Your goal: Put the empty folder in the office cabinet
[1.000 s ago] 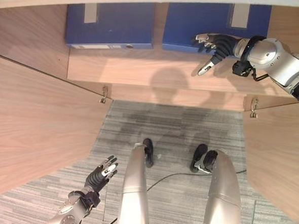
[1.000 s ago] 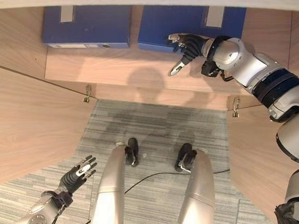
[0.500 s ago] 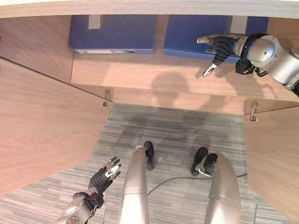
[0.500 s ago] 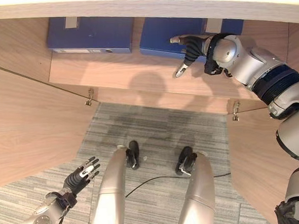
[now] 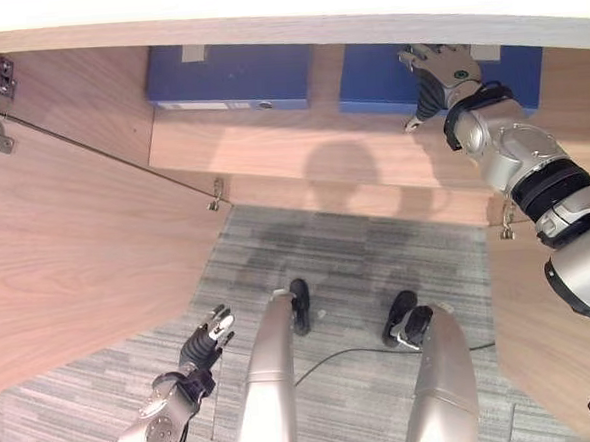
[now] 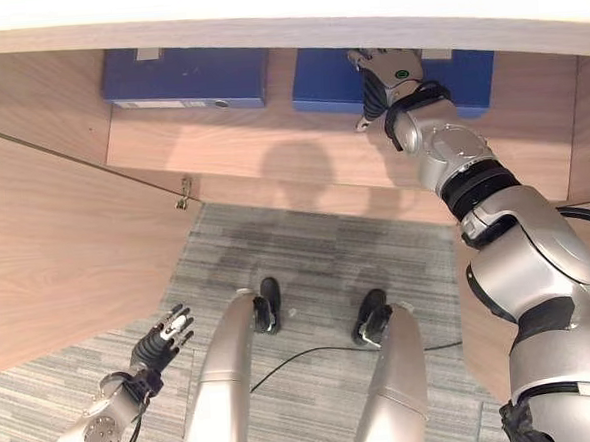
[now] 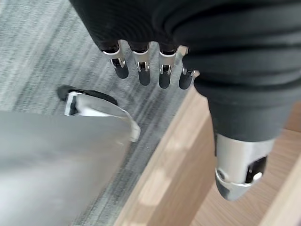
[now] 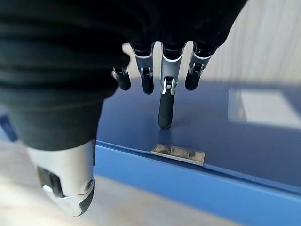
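Doors first: at nine o'clock the left door [image 5: 66, 245] of the cabinet [image 5: 293, 26] stands swung wide, so the shelf [image 5: 300, 145] lies open to reach.

At seven o'clock the left hand [image 5: 204, 342] hangs low over the carpet [image 5: 337, 253], well apart from the cabinet. In its wrist view the fingers [image 7: 141, 70] hang straight and relaxed, slightly apart, with nothing between them; it looks idle, kept out of the way.

At eleven o'clock a blue folder [image 5: 228, 75] lies flat on the shelf, pushed toward the back. At one o'clock the second folder [image 5: 376, 76] lies flat beside it, with a gap of bare wood between the two. This one is probably the task's thing, since the right hand [image 5: 444, 72] is on it. Both folders are inside the cabinet; nothing else shows on the shelf.

The right arm reaches in from three o'clock, its hand over the near part of the second folder. In the right wrist view the fingers [image 8: 164, 101] are straight and a little apart, one dark tip touching the cover just behind the metal clip [image 8: 178, 153] at the edge; the thumb [image 8: 63, 181] sits apart, off the folder. Nothing is clamped. Flat fingers on the cover suggest a push to seat the folder deeper, or a letting go, so the task seems close to done.

At four o'clock the right door [image 5: 548, 336] also stands open.
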Controlling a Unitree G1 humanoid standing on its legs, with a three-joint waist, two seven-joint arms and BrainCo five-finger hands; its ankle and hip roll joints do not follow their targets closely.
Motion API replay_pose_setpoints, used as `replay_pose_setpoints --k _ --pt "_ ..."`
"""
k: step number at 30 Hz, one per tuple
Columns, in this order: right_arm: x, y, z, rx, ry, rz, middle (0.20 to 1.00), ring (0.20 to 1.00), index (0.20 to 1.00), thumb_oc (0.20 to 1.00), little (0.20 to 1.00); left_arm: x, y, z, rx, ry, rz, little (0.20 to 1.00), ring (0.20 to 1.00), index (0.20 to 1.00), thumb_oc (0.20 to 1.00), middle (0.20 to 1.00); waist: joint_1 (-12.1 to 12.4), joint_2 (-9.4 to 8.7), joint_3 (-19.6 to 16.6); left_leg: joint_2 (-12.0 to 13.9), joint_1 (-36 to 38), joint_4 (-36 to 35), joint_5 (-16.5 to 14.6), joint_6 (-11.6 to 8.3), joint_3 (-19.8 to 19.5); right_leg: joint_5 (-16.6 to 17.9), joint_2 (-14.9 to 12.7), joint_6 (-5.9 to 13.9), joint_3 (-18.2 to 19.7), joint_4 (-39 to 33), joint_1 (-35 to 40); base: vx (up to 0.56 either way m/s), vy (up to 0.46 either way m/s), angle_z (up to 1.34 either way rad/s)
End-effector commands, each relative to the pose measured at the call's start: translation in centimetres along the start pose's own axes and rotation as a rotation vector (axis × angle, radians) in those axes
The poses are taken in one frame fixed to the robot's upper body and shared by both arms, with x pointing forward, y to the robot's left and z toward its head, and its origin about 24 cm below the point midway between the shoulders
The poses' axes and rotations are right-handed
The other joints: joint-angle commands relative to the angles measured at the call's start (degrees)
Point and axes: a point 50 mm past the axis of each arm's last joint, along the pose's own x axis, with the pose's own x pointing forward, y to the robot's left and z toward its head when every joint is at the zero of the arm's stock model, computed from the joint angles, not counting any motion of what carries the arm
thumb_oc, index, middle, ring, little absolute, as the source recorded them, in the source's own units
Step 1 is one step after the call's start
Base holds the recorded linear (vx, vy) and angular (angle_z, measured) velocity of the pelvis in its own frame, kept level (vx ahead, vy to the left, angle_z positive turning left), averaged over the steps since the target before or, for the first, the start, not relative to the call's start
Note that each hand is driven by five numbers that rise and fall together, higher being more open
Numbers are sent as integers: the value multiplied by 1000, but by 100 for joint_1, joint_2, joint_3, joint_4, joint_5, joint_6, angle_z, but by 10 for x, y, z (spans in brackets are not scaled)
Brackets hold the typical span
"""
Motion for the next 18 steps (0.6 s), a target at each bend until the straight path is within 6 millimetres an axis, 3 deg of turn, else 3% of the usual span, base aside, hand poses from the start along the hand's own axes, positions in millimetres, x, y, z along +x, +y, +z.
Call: replay_pose_setpoints --k 1,5,7,11,18 --pt "2 0 4 -9 3 -30 1000 1000 1000 1000 1000 -5 14 16 77 -55 16 1000 1000 1000 1000 1000 -109 24 252 63 649 -1290 681 -91 -194 521 -108 331 -227 -1106 892 -16 8 -5" --pt "-3 24 15 55 -9 69 1000 1000 1000 1000 1000 -8 20 15 111 -28 14 1000 1000 1000 1000 1000 -149 15 232 19 1132 -1658 785 -119 -180 681 -57 393 -273 -1478 1362 -2 3 0" --pt "-4 37 30 83 -39 129 1000 1000 1000 1000 1000 -12 28 4 120 24 43 1000 1000 1000 1000 1000 -155 33 182 -33 1566 -1978 840 -123 -182 785 -11 433 -300 -1803 1788 10 -2 3" --pt "-10 55 34 21 -53 156 1000 1000 1000 1000 1000 -15 33 -9 116 74 57 1000 1000 1000 1000 1000 -190 64 191 -73 2084 -2229 901 -130 -182 899 19 481 -326 -2143 2323 6 6 -2" --pt "-15 61 40 20 -70 135 1000 1000 1000 1000 1000 -16 37 -23 117 119 85 1000 1000 1000 1000 1000 -230 63 255 -125 3020 -2818 1031 -154 -190 1085 129 552 -398 -2863 3330 7 -8 -3"
